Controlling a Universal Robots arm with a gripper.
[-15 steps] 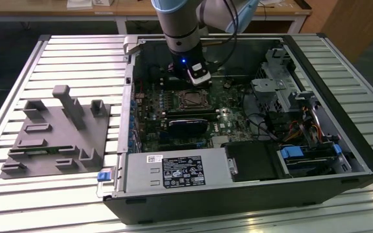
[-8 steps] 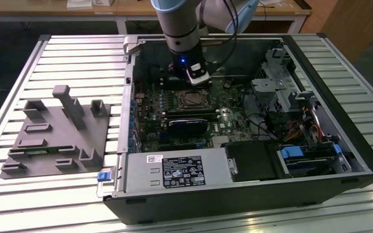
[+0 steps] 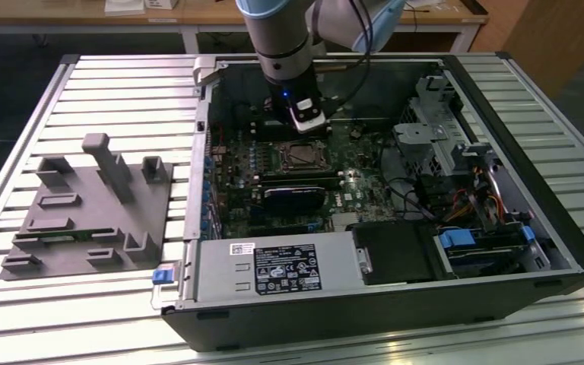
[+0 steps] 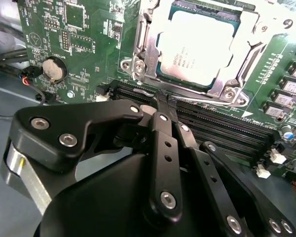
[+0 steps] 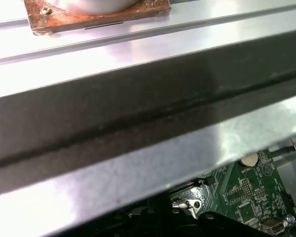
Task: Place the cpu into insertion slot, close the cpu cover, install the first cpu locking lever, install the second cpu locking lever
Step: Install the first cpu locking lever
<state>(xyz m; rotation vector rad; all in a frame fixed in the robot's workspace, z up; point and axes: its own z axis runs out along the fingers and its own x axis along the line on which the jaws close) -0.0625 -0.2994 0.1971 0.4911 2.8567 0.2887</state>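
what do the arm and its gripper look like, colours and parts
The arm is a grey metal tube with a pale blue joint cap, a black cable running alongside and a small blue light near the wrist. The gripper is matte black, built from flat linked bars with silver screws.

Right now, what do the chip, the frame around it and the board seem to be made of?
The cpu: dull pale metal top, matte with soft glare. The cpu cover: bare steel-like sheet metal, shiny, with bright highlights at its bends. The circuit board: probably glossy green laminate, carrying fine traces and soldered parts.
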